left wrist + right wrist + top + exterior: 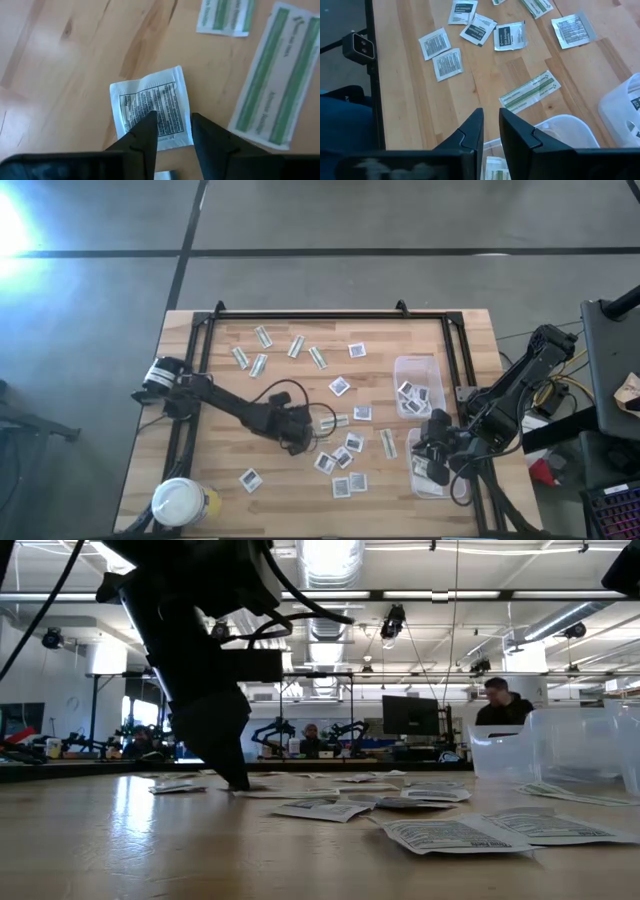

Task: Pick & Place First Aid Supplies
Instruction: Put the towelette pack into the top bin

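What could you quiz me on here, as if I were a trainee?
1. True or false: the left hand is right over a square white packet.
2. The right hand is above: A) bare wood only, B) a clear tub, C) the floor.
3. How many clear tubs stand on the table?
Key: 1 true; 2 B; 3 two.
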`<act>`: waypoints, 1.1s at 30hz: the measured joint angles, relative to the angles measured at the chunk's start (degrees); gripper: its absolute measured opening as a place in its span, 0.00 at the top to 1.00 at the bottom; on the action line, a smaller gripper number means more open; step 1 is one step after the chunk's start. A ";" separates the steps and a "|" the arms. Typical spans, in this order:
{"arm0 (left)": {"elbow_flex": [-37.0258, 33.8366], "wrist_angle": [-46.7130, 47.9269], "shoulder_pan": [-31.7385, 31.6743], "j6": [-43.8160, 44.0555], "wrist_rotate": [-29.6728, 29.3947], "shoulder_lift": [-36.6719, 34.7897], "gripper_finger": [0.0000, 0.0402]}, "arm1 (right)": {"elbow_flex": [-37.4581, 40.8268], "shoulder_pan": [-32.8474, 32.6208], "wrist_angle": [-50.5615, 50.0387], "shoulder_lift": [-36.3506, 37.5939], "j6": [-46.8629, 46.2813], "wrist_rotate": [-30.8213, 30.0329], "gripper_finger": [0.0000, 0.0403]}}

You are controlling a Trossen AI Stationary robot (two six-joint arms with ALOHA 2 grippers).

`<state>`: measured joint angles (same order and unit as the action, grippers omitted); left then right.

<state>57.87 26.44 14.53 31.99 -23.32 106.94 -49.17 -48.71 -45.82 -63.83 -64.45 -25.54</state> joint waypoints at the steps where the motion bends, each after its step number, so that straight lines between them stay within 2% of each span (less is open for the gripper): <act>1: -0.33 0.04 -0.28 -0.25 0.54 0.01 0.74 | 0.00 0.00 0.02 0.00 0.00 0.00 0.86; 11: -0.70 0.45 -0.53 -4.16 0.94 -0.01 0.98 | 0.00 -0.02 0.39 0.00 0.15 0.02 0.85; 22: 1.05 0.33 1.73 -6.58 0.52 -4.44 1.00 | 0.00 0.00 1.87 0.00 1.05 0.00 0.87; 30: 1.32 -6.83 4.10 -9.97 0.90 -10.42 1.00 | 0.09 -0.02 5.79 0.00 6.31 0.01 0.87; 33: 1.38 -13.04 4.75 -12.33 3.76 -11.97 1.00 | 0.73 -0.02 8.71 0.00 9.87 0.00 0.87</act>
<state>59.24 13.40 19.28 19.66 -19.56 94.97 -48.44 -48.73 -37.11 -63.83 -54.58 -25.54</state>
